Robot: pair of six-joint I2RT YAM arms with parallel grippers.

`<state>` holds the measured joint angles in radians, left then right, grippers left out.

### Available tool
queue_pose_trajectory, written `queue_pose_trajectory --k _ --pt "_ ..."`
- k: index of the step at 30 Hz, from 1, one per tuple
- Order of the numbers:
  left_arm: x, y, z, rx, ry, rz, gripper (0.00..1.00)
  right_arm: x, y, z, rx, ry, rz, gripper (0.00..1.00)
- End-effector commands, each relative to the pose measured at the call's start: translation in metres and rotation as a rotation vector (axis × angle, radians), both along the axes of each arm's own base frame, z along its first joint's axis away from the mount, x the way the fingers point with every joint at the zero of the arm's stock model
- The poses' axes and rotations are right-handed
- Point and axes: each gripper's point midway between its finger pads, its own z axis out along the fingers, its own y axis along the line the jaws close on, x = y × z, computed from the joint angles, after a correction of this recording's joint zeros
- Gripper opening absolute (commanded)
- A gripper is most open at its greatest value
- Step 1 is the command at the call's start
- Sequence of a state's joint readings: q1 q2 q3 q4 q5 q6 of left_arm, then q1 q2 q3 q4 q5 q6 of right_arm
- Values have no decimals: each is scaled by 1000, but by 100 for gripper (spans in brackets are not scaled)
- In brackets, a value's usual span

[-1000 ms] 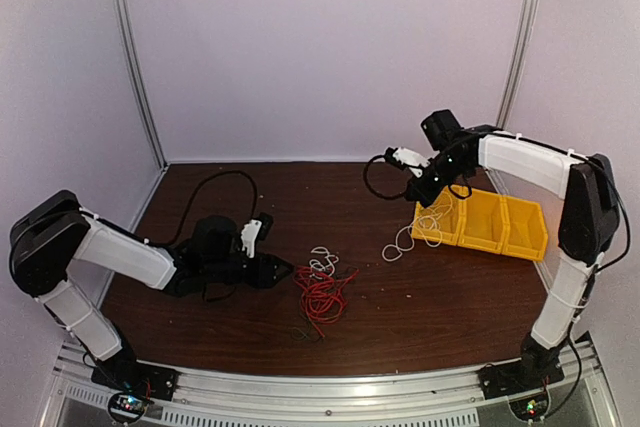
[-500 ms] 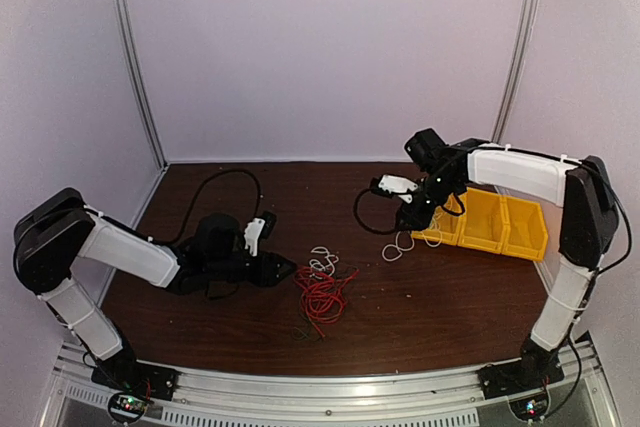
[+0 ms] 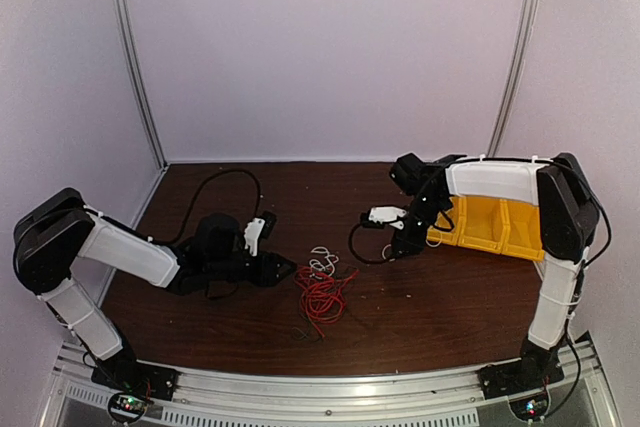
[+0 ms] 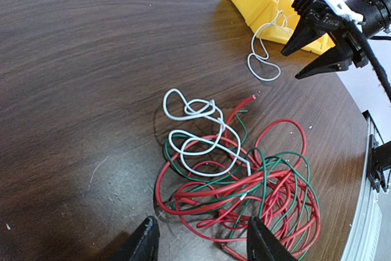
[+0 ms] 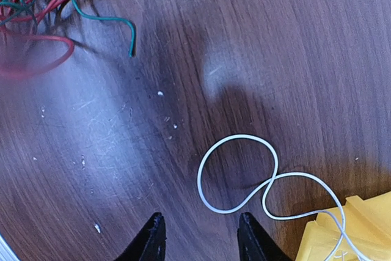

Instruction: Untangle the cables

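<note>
A tangle of red cable (image 4: 244, 195) and green cable (image 4: 292, 169) lies mid-table (image 3: 322, 294), with a white cable (image 4: 194, 128) looped over its far side. My left gripper (image 4: 201, 244) (image 3: 285, 269) stands open just left of the tangle, nothing between its fingers. A second white cable (image 5: 239, 175) (image 4: 264, 59) lies in loops on the wood, one end running up into the yellow bin (image 5: 360, 230). My right gripper (image 5: 201, 239) (image 3: 400, 245) hangs open just above the table beside that loop, holding nothing.
The row of yellow bins (image 3: 490, 225) stands at the right, close behind my right gripper. The left arm's thick black lead (image 3: 215, 185) arcs over the back left of the table. Walls and metal posts close in the table at the sides and back.
My right gripper has opened and let go of the white cable, then moved down and left from over the bins to the table. The left arm has not moved.
</note>
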<state>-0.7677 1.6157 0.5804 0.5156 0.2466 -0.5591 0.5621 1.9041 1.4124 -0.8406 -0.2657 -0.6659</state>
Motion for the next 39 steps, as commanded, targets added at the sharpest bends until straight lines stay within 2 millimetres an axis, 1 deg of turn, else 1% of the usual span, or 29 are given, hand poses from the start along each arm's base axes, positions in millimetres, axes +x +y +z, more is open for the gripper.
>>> queue_pose_trajectory --k 1,2,6,9,15,18,20,21,22,24,26,27,28,29,31,32,33,34,37,39 --pt "4 -6 13 -32 -46 -11 50 -6 -8 -19 -100 -19 69 43" --pt "4 -6 14 -33 -47 -10 50 -8 -11 -24 -128 -27 86 43" --pt "4 -5 14 -30 -49 -7 50 4 -16 -29 -190 -103 98 44" --pt "3 -5 12 -29 -46 -5 50 13 -14 -31 -208 -146 101 43" --pt "3 -3 11 -32 -43 0 50 21 -8 -44 -219 -169 114 38" --pt "3 -3 11 -29 -44 1 50 24 -6 -52 -224 -170 109 28" --pt "3 -2 11 -26 -45 3 50 27 -4 -53 -216 -179 101 16" --pt "3 -2 11 -25 -46 3 50 29 -2 -50 -206 -191 91 7" --pt "3 -2 11 -25 -47 3 50 35 -4 -45 -209 -221 68 0" --pt "3 -3 10 -23 -46 2 50 42 -3 -27 -191 -278 39 0" --pt "4 -3 9 -22 -45 1 50 52 -5 0 -171 -354 4 0" --pt "4 -3 9 -22 -45 1 50 56 -9 14 -166 -389 -13 0" --pt "4 -3 8 -22 -44 0 50 61 -13 34 -153 -437 -34 0" --pt "4 -4 8 -23 -44 0 50 66 -19 49 -154 -474 -56 0" --pt "4 -4 6 -23 -44 -2 50 74 -31 73 -146 -520 -98 0" --pt "4 -6 5 -25 -42 -7 50 78 -36 82 -141 -524 -117 0" --pt "4 -6 5 -25 -41 -8 50 85 -44 93 -137 -529 -146 0" --pt "5 -7 4 -25 -38 -10 50 90 -53 100 -139 -526 -168 0" --pt "5 -10 5 -32 -40 -18 50 107 -77 112 -150 -545 -226 0" --pt "5 -10 6 -36 -41 -19 50 118 -91 114 -149 -561 -261 0"
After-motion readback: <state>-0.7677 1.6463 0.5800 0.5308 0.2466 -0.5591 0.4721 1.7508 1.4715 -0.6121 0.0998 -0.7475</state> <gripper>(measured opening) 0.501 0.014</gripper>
